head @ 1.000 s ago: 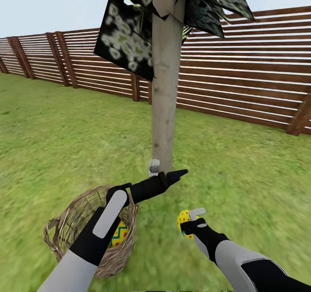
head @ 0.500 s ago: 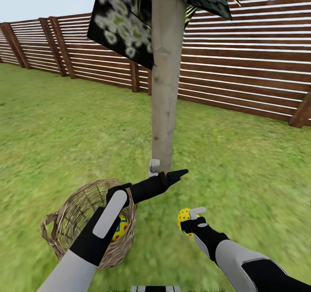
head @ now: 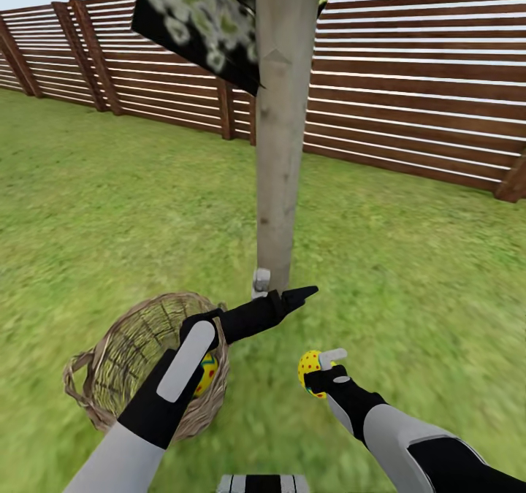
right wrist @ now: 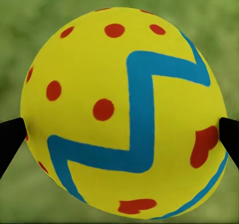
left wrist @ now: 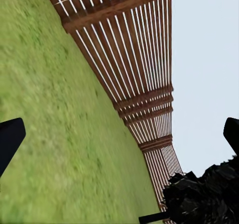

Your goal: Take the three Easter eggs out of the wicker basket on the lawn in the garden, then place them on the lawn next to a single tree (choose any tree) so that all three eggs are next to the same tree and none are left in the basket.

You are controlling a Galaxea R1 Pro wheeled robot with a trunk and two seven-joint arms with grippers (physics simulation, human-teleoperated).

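My right gripper [head: 315, 367] is shut on a yellow Easter egg [head: 310, 364] with blue zigzags and red dots, held above the lawn [head: 409, 274] to the right of the tree's foot. Up close, the egg [right wrist: 122, 112] sits between both black fingertips [right wrist: 10, 137]. The wicker basket [head: 131, 358] stands on the grass at lower left, and another egg [head: 207, 373] peeks out behind my left forearm. My left gripper [head: 286, 284] is open and empty, just in front of the base of the pale tree trunk [head: 281, 150]. In the left wrist view, that gripper [left wrist: 119, 137] has grass, fence and sky between its fingers.
A brown slat fence [head: 409, 113] runs behind the tree, across the back of the garden. Dark mottled leaf panels [head: 193, 22] hang high beside the trunk. Open grass lies left and right of the trunk. A grey part of my base [head: 263, 484] shows at the bottom edge.
The whole picture has shifted: the trunk and fence look nearer, and the basket sits higher in the frame. Both arms keep their pose; the right one still holds the egg.
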